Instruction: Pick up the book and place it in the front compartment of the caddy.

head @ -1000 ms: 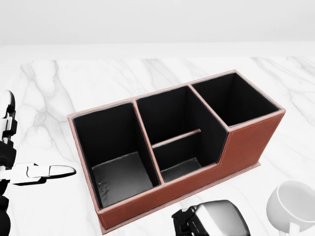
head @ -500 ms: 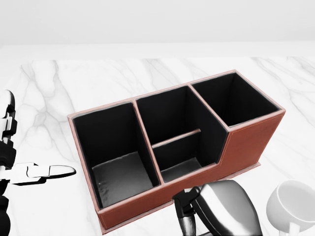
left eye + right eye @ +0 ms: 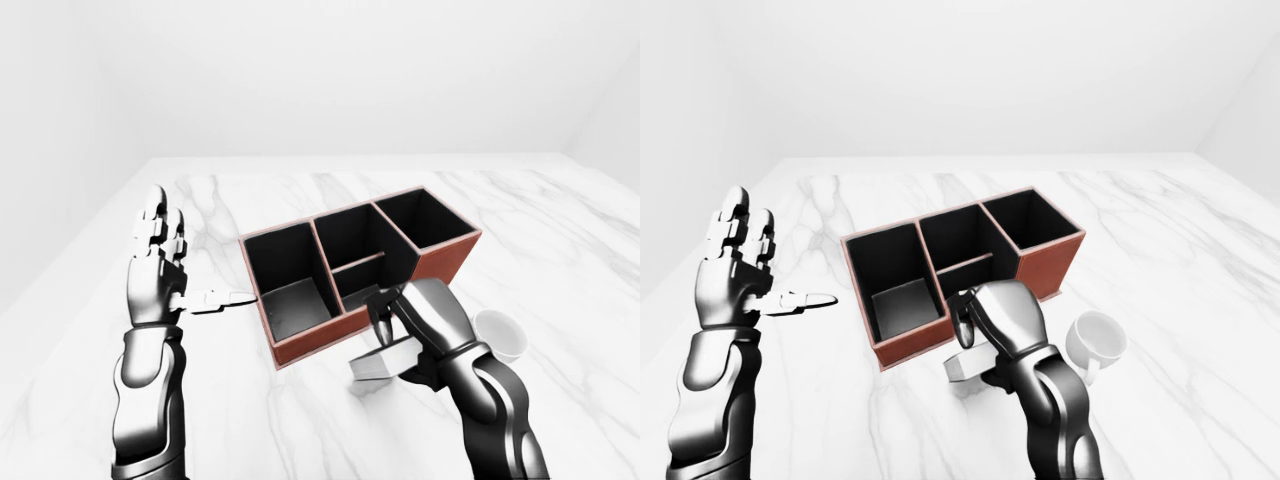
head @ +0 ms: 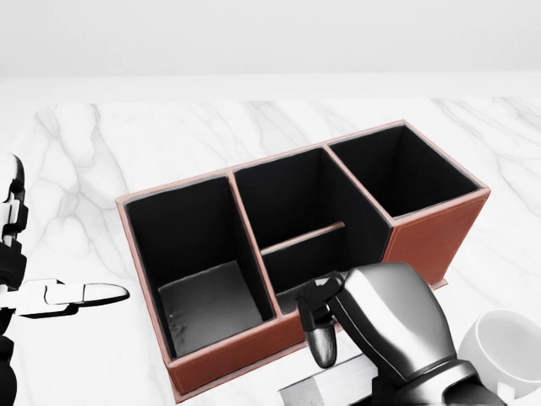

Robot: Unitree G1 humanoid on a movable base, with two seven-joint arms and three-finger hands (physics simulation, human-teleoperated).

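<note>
Right robot hand [image 3: 400,330]: gripped the book [image 3: 382,363] beside the caddy [image 3: 355,262].
Left robot hand [image 3: 160,265]: fingers spread, raised, empty.

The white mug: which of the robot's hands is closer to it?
Right. The right hand, gripping the book, is just beside the mug; the left hand is raised to the left of the caddy.

You see bright, even light everywhere, and the white walls and marble table [image 3: 300,430] almost glow. Shadows are soft and pale; a faint one lies under the book [image 3: 383,364]. The caddy [image 4: 423,241] is very dark inside. Shiny spots gleam on the right hand [image 4: 385,326] and left hand [image 3: 157,270]. Everything looks sharp, with no blur.
</note>
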